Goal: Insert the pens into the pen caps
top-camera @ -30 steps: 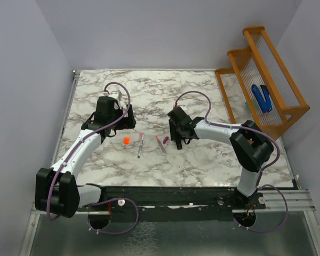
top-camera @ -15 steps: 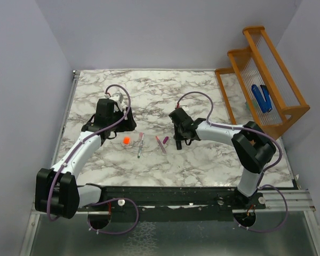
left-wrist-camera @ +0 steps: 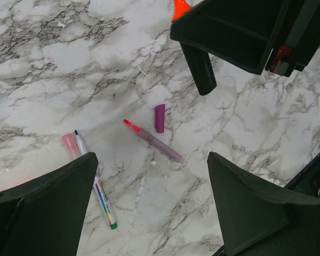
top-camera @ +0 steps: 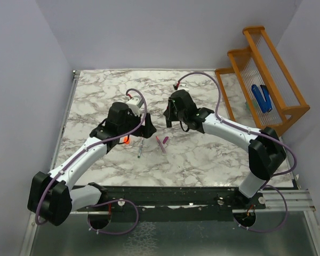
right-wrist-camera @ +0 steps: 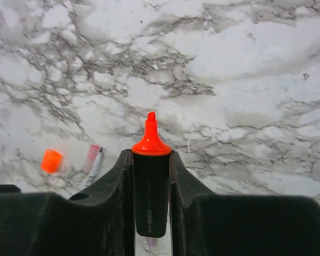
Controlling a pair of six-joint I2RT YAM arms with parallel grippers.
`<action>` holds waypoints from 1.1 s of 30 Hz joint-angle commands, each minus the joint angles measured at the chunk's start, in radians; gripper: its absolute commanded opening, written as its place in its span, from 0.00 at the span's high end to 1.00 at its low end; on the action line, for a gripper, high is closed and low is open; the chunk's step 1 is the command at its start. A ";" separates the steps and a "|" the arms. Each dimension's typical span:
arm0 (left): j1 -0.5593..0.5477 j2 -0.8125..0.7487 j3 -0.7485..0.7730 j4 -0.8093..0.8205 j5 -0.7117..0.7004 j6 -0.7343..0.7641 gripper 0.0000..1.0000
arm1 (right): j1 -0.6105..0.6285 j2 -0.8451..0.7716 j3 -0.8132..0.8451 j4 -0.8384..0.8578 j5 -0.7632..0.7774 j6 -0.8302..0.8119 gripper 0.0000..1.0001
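My right gripper (right-wrist-camera: 151, 153) is shut on the stubby black marker (right-wrist-camera: 151, 192), whose orange tip (right-wrist-camera: 151, 140) pokes out past the fingers. It hangs above the table behind the pens (top-camera: 169, 114). My left gripper (left-wrist-camera: 151, 157) is open and empty, hovering over the slim pink pen (left-wrist-camera: 153, 141) and the magenta cap (left-wrist-camera: 159, 118). The whitish-grey pen (left-wrist-camera: 94, 181) lies to their left. The orange cap (top-camera: 126, 140) lies by my left arm and shows in the right wrist view (right-wrist-camera: 52, 160). In the top view my left gripper (top-camera: 145, 128) is just behind the whitish pen (top-camera: 141, 146).
An orange wooden rack (top-camera: 266, 80) stands at the back right with blue chunky objects (top-camera: 261, 97) in it. The two grippers are close together over the middle of the marble table (top-camera: 202, 160).
My right gripper has risen from the table and moved back, carrying the black marker. My left arm has swung right, to above the pens.
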 commanded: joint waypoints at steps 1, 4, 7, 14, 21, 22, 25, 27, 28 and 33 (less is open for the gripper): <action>-0.052 0.026 -0.002 0.096 -0.007 -0.035 0.15 | 0.009 -0.018 0.027 0.053 -0.064 0.027 1.00; -0.104 0.080 0.006 0.166 -0.025 -0.055 0.15 | 0.017 -0.027 0.017 0.074 -0.074 0.045 0.99; -0.150 0.141 0.032 0.204 -0.048 -0.058 0.16 | 0.022 -0.027 0.010 0.083 -0.072 0.051 0.99; -0.177 0.230 0.063 0.281 -0.101 -0.079 0.18 | 0.031 -0.048 0.014 0.086 -0.067 0.049 1.00; -0.179 0.217 0.026 0.370 -0.193 -0.112 0.25 | 0.032 -0.050 0.009 0.090 -0.077 0.047 0.99; -0.179 0.215 0.018 0.382 -0.198 -0.115 0.26 | 0.032 -0.050 0.008 0.090 -0.081 0.049 1.00; -0.179 0.213 0.005 0.419 -0.201 -0.128 0.33 | 0.032 -0.046 0.008 0.093 -0.087 0.051 0.99; -0.179 0.218 0.004 0.432 -0.196 -0.134 0.39 | 0.034 -0.045 0.011 0.094 -0.089 0.050 1.00; -0.179 0.222 0.004 0.436 -0.194 -0.135 0.41 | 0.034 -0.046 0.011 0.092 -0.089 0.050 1.00; -0.178 0.232 -0.007 0.463 -0.191 -0.141 0.47 | 0.037 -0.047 0.010 0.094 -0.092 0.048 0.99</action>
